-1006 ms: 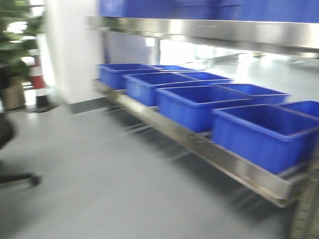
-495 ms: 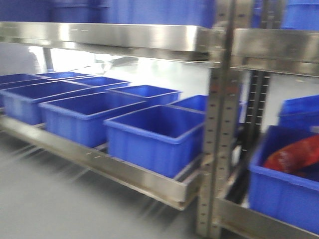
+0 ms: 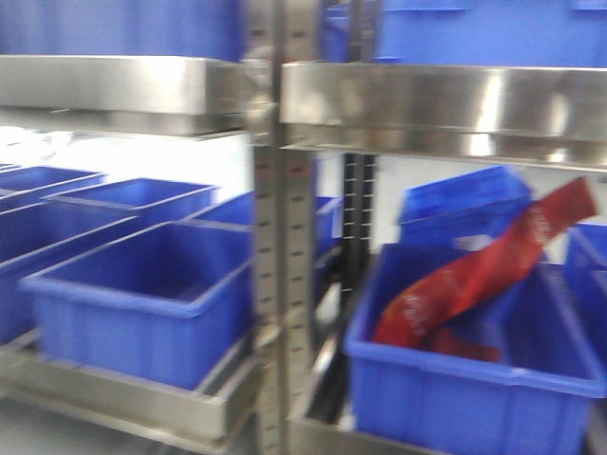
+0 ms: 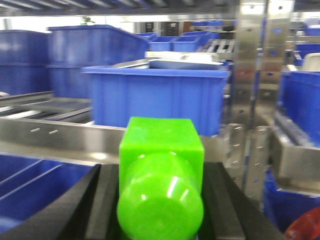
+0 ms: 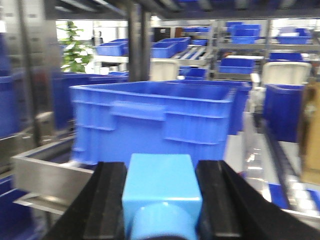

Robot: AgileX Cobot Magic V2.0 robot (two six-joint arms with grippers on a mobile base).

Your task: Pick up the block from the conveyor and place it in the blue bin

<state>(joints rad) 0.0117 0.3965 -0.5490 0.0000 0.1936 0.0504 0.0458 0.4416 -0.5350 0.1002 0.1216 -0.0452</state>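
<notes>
My left gripper (image 4: 161, 200) is shut on a bright green block (image 4: 161, 170) with a round stud facing the camera. My right gripper (image 5: 161, 200) is shut on a light blue block (image 5: 161, 192) with a round stud. Both are held in the air in front of steel racks of blue bins. In the front view a blue bin (image 3: 152, 299) sits on the lower left shelf and another blue bin (image 3: 474, 379) at lower right holds a red strip (image 3: 484, 270). A blue bin (image 4: 155, 97) faces the left wrist, another blue bin (image 5: 152, 120) the right wrist. The conveyor is out of view.
A steel rack upright (image 3: 275, 246) stands between the two front bins, with a steel shelf beam (image 3: 427, 104) overhead. More blue bins fill the upper shelves. A potted plant (image 5: 75, 50) shows far back in the right wrist view.
The front view has swept right along the rack: the row of bins slid to the left, and the upright and the bin with the red strip moved toward the centre.
</notes>
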